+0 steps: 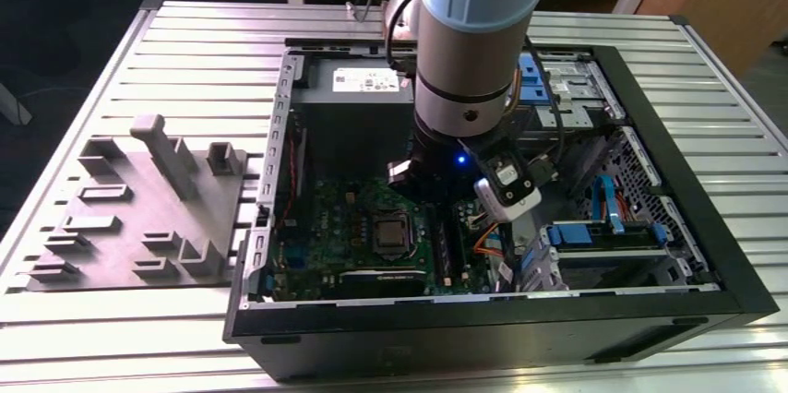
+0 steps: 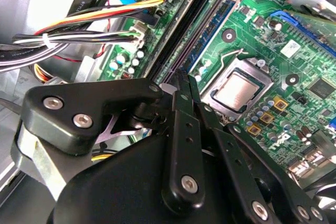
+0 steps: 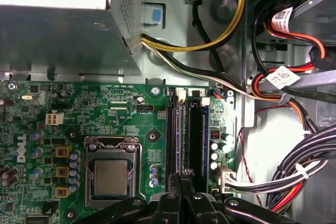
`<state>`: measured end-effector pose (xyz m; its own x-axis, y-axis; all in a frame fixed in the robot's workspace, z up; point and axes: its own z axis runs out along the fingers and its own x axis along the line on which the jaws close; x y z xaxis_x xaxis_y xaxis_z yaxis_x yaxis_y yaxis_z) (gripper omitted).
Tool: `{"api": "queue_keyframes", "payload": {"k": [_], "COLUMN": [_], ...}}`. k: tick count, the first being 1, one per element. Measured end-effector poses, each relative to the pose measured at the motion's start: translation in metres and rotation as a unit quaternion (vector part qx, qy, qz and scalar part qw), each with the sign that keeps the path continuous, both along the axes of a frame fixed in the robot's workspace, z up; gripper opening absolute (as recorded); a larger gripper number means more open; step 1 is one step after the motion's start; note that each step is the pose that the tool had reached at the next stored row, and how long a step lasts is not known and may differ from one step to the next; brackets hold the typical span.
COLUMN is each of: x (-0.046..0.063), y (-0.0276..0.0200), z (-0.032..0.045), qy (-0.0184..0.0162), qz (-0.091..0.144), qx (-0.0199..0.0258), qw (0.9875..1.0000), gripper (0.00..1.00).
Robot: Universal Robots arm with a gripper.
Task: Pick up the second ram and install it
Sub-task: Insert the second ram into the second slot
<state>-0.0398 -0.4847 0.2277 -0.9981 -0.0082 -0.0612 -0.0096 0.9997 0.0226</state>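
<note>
- Ribbed metal worktop (image 1: 185, 52) carries an open computer case (image 1: 739, 255), with a grey moulded fixture (image 1: 136, 218) beside it on the exterior view's left.
- From the exterior view we see the arm (image 1: 474, 42) reaching down into the case. Its wrist covers the far part of the memory slots, so we cannot follow the work from there.
- In both wrist views the black linkage of the pincer (image 3: 182, 174) (image 2: 182, 77) is cut off by the frame edge and hides the near ends of the slots.
- We take the thin, dark blue-green strip for the second ram (image 2: 212, 27) (image 3: 177, 129). It runs along the slot nearest the processor socket (image 3: 111, 174), beside a bare black slot rail (image 3: 197, 129).
- The pincer's fingers are pressed together, with barely a slit between them, just over the near end of those slots.
- We cannot make out whether they touch the ram or pinch anything.
</note>
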Motion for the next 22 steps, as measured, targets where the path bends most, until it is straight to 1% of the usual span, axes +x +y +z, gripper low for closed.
{"api": "queue_keyframes", "payload": {"k": [10,16,22], "x": [0.0,0.0018,0.0028], "y": [0.0,0.0,0.0], "z": [-0.0005,-0.0007,-0.0007], "qy": [0.0,-0.0001,0.0], "qz": [0.0,-0.01,-0.014], "qx": [0.0,0.0001,0.0], "qw": [1.0,0.9999,0.9999], "gripper": [0.11,0.11,0.11]}}
